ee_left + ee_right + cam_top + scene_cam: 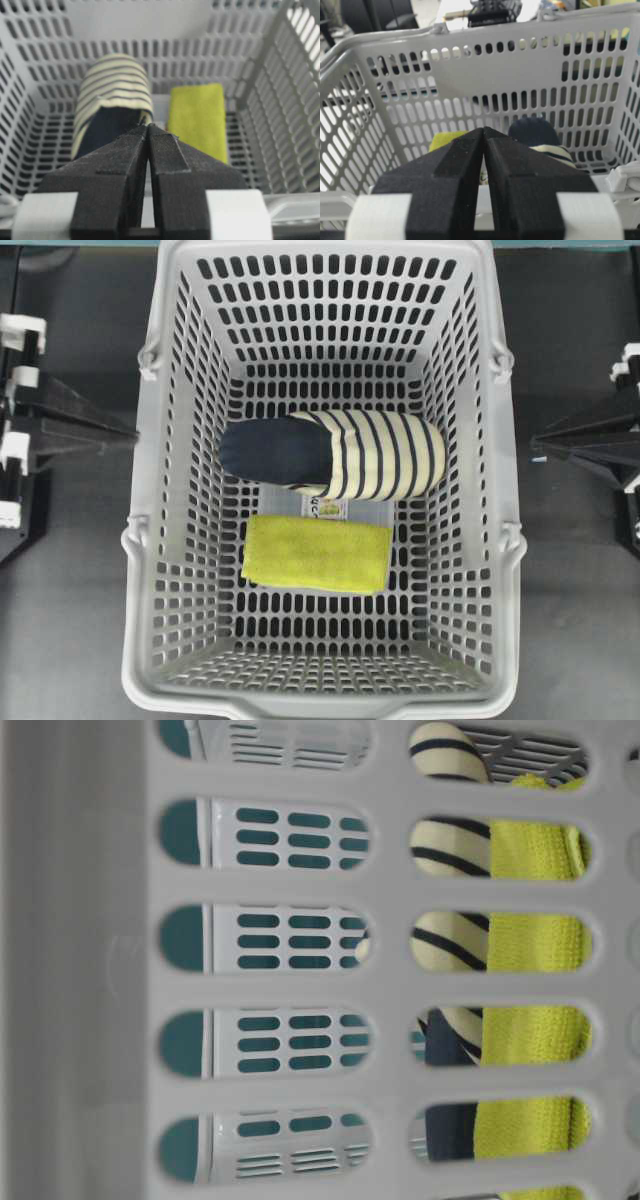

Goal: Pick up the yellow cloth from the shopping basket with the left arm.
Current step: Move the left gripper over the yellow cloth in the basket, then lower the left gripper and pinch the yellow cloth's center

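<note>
I read both sets of jaws as pressed together with nothing between them. In the left wrist view the left gripper (148, 126) fills the lower centre of the frame, its two black fingers meeting at a point. In the right wrist view the right gripper (484, 130) does the same at lower centre.

In the overhead view I see the left gripper (132, 432) at the left edge, pointing toward the shopping basket (510, 540) but outside its wall. The right gripper (535, 440) sits at the right edge, likewise outside the basket. Neither touches the basket or its contents.

Past the left fingertips, the left wrist view shows the basket floor. The yellow cloth (197, 117) lies flat at right of centre, and the striped slipper (111, 100) lies just beside it at left of centre.

In the overhead view the yellow cloth (316, 553) lies in the lower middle of the basket floor. The striped slipper (335, 454) lies just above it in the frame, navy end to the left. Both rest on a clear plastic lidded box (335, 508), of which only a strip with a label shows between them.

The table-level view looks through the basket's slots: yellow cloth (535, 1040) at right, with the slipper's stripes (448, 940) directly to its left.
</note>
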### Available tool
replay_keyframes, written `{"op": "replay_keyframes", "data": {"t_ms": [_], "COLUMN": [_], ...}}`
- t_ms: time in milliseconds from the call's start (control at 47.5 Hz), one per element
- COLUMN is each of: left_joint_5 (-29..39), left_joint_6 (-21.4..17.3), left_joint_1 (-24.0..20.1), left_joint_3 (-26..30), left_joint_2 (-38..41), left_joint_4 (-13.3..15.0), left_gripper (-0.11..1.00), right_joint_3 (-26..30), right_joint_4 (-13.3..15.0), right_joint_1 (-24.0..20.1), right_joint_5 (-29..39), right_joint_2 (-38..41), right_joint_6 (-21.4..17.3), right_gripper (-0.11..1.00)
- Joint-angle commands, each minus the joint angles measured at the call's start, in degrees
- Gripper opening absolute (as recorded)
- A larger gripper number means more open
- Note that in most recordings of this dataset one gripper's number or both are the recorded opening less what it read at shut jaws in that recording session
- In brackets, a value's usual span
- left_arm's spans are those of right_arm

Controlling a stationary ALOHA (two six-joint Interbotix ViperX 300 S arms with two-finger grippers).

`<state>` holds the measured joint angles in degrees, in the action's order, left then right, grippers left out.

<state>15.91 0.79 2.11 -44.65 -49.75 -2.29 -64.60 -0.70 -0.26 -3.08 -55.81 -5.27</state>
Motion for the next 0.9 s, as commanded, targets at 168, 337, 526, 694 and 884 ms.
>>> {"op": "replay_keyframes", "data": {"t_ms": [168, 337, 526, 694, 884], "left_joint_5": [10.3, 15.9, 22.1, 30.0, 35.4], "left_joint_6": [0.1, 0.7, 5.4, 6.3, 5.4], "left_joint_1": [2.3, 3.4, 3.4, 4.1, 5.4], "left_joint_3": [12.7, 19.4, 27.7, 35.5, 40.7], "left_joint_2": [10.5, 18.1, 27.5, 36.1, 44.3], "left_joint_4": [-0.3, -0.2, -0.2, -0.3, -0.3], "left_gripper": [0.0, 0.0, 0.04, 0.44, 0.88], "right_joint_3": [4.2, 5.5, 5.7, 5.6, 5.6], "right_joint_4": [-0.3, -0.3, -0.3, -0.3, -0.3], "right_joint_1": [-0.9, -1.1, -0.9, -0.9, -0.9], "right_joint_5": [6.6, 9.1, 10.5, 10.4, 10.5], "right_joint_2": [0.3, -0.5, -1.3, -1.6, -2.0], "right_joint_6": [0.1, -0.4, -0.5, -0.4, -0.4], "right_gripper": [0.0, 0.29, 0.8, 0.79, 0.78]}}
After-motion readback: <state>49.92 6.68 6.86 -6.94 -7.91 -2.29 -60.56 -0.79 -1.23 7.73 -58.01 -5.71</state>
